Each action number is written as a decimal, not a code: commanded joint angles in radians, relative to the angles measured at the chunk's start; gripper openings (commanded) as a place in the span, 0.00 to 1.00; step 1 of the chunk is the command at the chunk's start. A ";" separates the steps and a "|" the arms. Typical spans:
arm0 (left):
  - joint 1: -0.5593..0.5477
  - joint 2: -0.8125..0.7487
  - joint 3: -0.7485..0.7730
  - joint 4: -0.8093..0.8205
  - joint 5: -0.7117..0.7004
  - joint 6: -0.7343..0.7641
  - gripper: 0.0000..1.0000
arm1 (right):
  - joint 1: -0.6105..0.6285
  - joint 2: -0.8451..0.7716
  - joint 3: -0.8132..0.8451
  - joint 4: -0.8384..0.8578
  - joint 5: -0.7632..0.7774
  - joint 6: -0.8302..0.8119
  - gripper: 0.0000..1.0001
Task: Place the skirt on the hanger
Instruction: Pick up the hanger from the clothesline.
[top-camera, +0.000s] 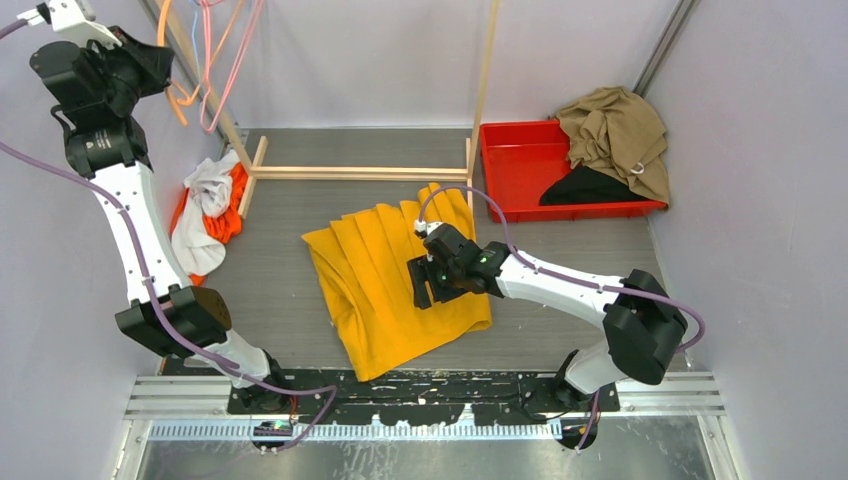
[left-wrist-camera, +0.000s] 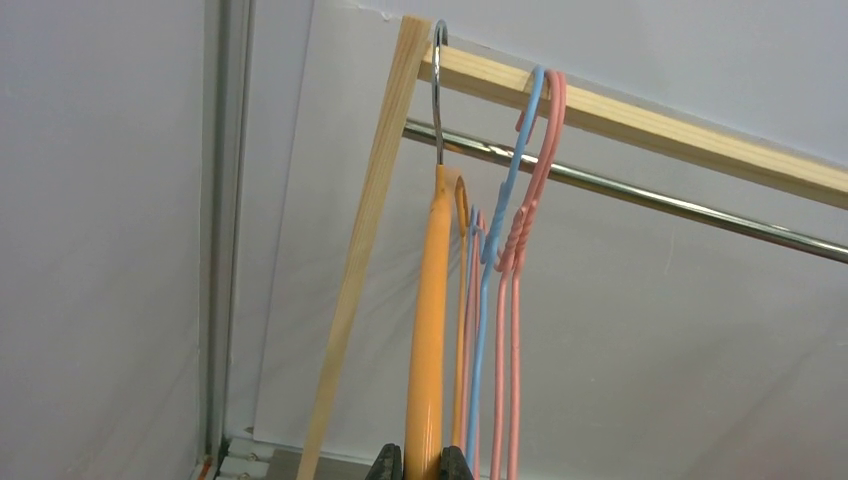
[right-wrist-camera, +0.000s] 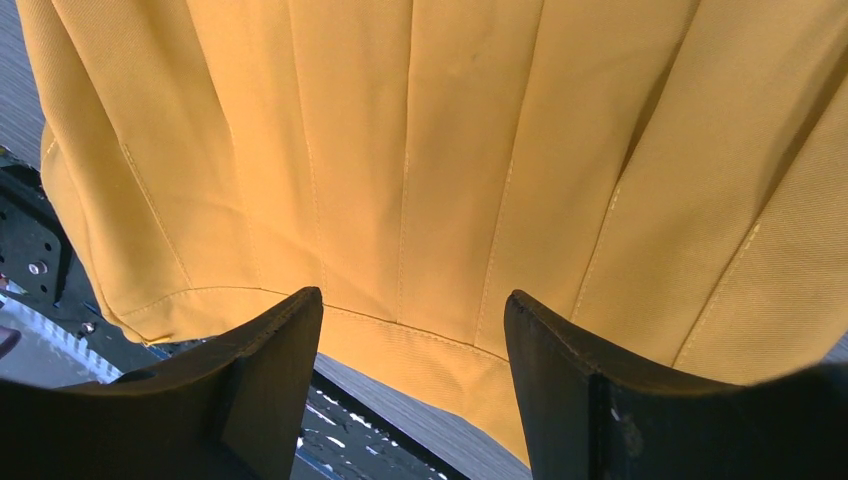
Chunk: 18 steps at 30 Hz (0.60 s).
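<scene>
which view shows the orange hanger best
The left wrist view: the orange hanger hangs close up, hooked over the wooden rail. The top view catches only an orange sliver, top left; the right wrist view shows none.

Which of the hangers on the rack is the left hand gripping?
The thick orange hanger with the metal hook, leftmost on the rack. The thin blue hanger and pink hanger beside it hang untouched.
</scene>
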 joint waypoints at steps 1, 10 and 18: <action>0.005 -0.045 0.079 0.108 0.036 -0.009 0.01 | -0.002 -0.001 0.009 0.027 -0.012 0.012 0.72; 0.004 -0.005 0.291 -0.105 0.034 0.027 0.00 | -0.002 0.004 0.028 0.012 -0.014 0.010 0.72; 0.004 -0.145 0.074 -0.046 -0.010 0.044 0.00 | -0.002 0.010 0.032 0.004 -0.018 0.007 0.72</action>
